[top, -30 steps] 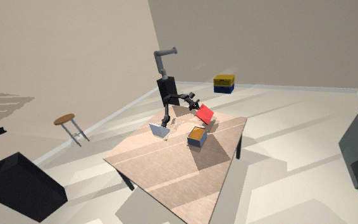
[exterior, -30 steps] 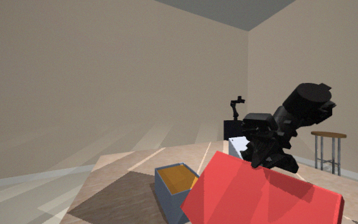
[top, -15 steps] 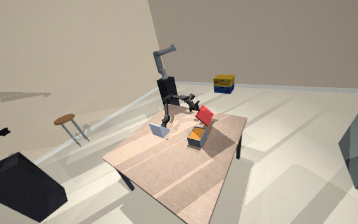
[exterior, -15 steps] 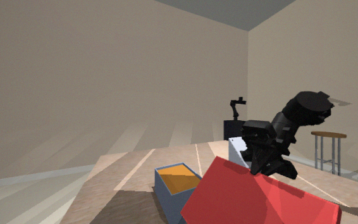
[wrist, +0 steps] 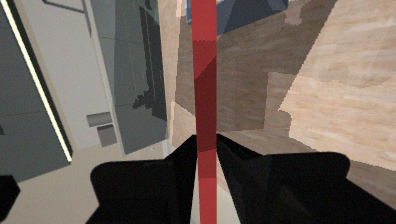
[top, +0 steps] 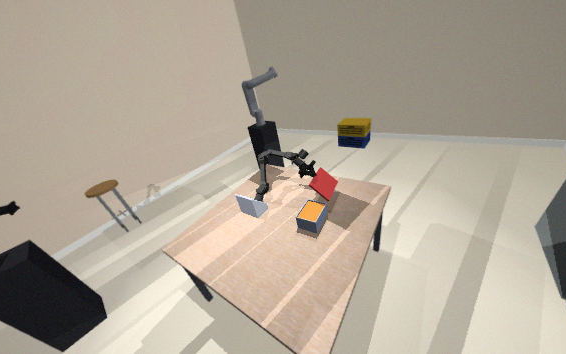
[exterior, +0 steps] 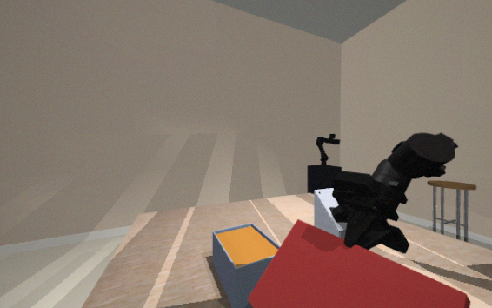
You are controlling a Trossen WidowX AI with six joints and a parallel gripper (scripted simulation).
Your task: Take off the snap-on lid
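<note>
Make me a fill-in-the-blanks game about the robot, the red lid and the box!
1. The end effector is shut on the edge of the ____ lid.
2. The storage box is open, and its inside looks ____.
3. The lid is in the air and tilted, not yet lying ____ on the table.

Missing words: red; orange; flat
</note>
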